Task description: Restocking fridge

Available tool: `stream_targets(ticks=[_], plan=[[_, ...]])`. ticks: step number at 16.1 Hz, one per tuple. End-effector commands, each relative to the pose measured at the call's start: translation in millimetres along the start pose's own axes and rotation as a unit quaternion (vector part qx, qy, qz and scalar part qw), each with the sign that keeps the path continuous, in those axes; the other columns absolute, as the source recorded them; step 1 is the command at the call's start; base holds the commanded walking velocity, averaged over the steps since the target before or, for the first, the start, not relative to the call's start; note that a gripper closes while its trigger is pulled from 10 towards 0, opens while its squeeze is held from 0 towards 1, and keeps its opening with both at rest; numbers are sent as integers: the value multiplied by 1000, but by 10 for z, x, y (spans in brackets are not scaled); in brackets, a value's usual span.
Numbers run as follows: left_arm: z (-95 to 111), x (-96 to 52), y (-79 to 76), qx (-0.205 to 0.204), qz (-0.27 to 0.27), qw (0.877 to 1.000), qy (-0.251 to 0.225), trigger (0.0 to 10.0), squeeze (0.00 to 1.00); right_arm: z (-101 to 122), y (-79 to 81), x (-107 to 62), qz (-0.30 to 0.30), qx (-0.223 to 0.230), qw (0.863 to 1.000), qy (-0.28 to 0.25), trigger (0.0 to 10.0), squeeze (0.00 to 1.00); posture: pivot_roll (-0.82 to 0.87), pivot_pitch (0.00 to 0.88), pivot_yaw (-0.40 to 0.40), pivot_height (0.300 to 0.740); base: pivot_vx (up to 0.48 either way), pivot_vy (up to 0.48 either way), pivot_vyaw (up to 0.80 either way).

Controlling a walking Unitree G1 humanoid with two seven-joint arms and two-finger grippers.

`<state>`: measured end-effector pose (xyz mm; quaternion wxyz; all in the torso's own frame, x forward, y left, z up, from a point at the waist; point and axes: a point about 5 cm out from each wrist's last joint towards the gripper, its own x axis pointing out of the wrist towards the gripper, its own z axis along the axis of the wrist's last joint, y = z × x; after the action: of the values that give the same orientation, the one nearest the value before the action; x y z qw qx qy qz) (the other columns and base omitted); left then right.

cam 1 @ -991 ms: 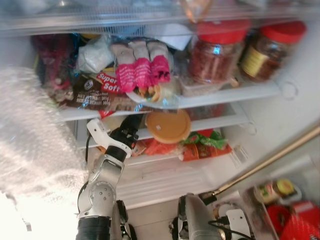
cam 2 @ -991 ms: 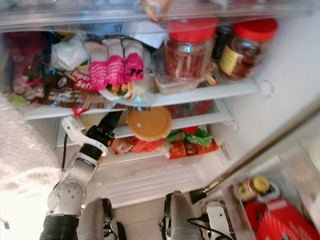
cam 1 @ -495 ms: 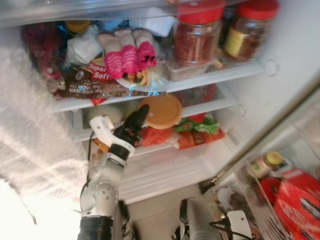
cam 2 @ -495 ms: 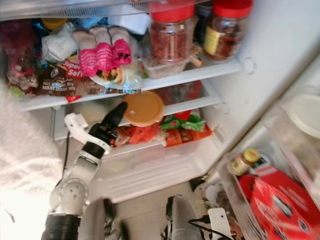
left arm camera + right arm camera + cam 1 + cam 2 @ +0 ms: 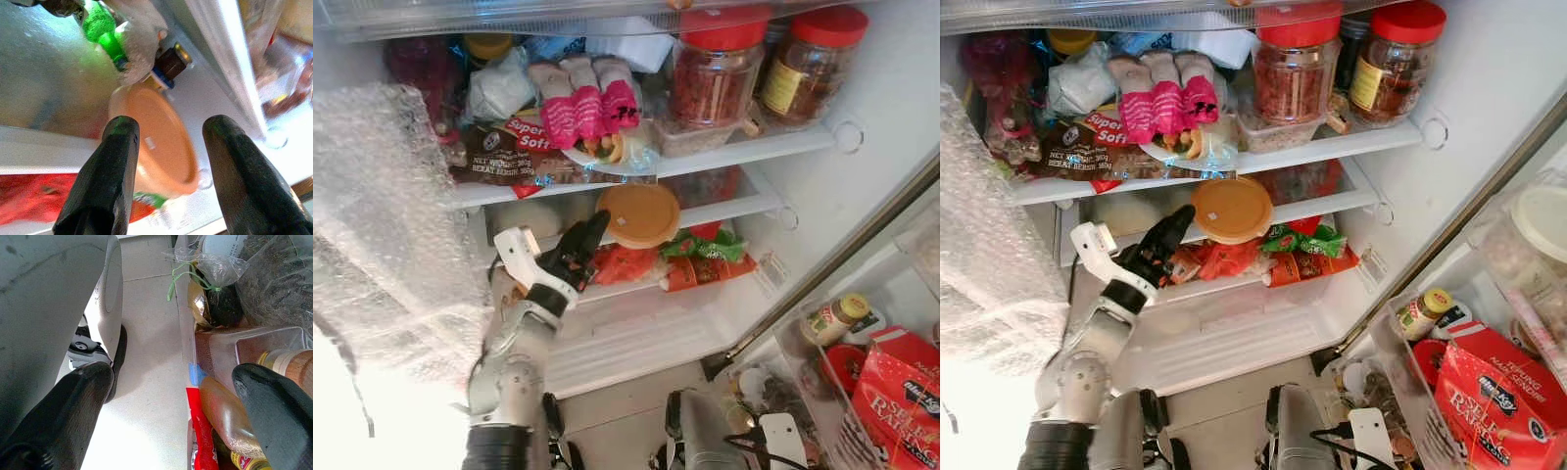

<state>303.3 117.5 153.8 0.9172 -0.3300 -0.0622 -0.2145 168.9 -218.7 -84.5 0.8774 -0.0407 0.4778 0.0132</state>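
Observation:
The fridge stands open before me. A round container with an orange lid [image 5: 638,215] leans on the middle shelf, above red and green snack packets [image 5: 695,259]. My left gripper [image 5: 592,227] reaches into that shelf, its tips just left of the container's rim. In the left wrist view the left gripper [image 5: 171,128] is open, and the orange container [image 5: 161,142] sits just beyond the two black fingers, apart from them. My right gripper [image 5: 173,382] hangs low beside my body, open and holding nothing, over the tiled floor.
The upper shelf holds two red-lidded jars [image 5: 720,73], a bread bag [image 5: 519,162] and pink-wrapped packs [image 5: 592,103]. Bubble wrap [image 5: 382,225] hangs at the left. At the right, the door shelf carries a small bottle [image 5: 837,318] and a red flour pack [image 5: 901,392].
My left gripper has moved right and a little down until its tips are close to the orange container. The head view has shifted, bringing more of the door shelf into view.

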Motion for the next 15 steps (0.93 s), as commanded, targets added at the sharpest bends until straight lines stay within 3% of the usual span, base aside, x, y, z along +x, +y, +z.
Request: stream_targets(ticks=[1, 2, 5, 7, 9, 11, 15], plan=[[-125, -57, 52, 36, 5, 999, 38, 10000, 0, -79, 63, -4, 11, 1, 1000, 12, 10000, 0, -97, 185, -42, 618, 0, 0, 0], [-191, -89, 94, 91, 0, 993, 70, 10000, 0, -80, 63, -4, 11, 0, 1000, 13, 10000, 0, -96, 184, -42, 618, 0, 0, 0], [-225, -125, 90, 123, -18, 989, 83, 10000, 0, -82, 63, -5, 11, 0, 1000, 13, 10000, 0, -101, 184, -42, 618, 0, 0, 0], [-271, -165, 41, 157, -55, 979, 116, 10000, 0, -81, 60, -5, 11, -1, 1000, 13, 10000, 0, -96, 183, -43, 618, 0, 0, 0], [-287, -186, 48, 163, -67, 975, 132, 10000, 0, -79, 61, -4, 12, -2, 1000, 13, 10000, 0, -95, 182, -43, 618, 0, 0, 0], [-340, -139, 70, 203, -88, 962, 159, 10000, 0, -76, 64, -4, 13, -3, 1000, 12, 10000, 0, -91, 180, -42, 618, 0, 0, 0], [-373, 15, 158, 221, -84, 958, 164, 10000, 0, -75, 74, -2, 13, -2, 1000, 12, 10000, 0, -96, 180, -39, 618, 0, 0, 0]])
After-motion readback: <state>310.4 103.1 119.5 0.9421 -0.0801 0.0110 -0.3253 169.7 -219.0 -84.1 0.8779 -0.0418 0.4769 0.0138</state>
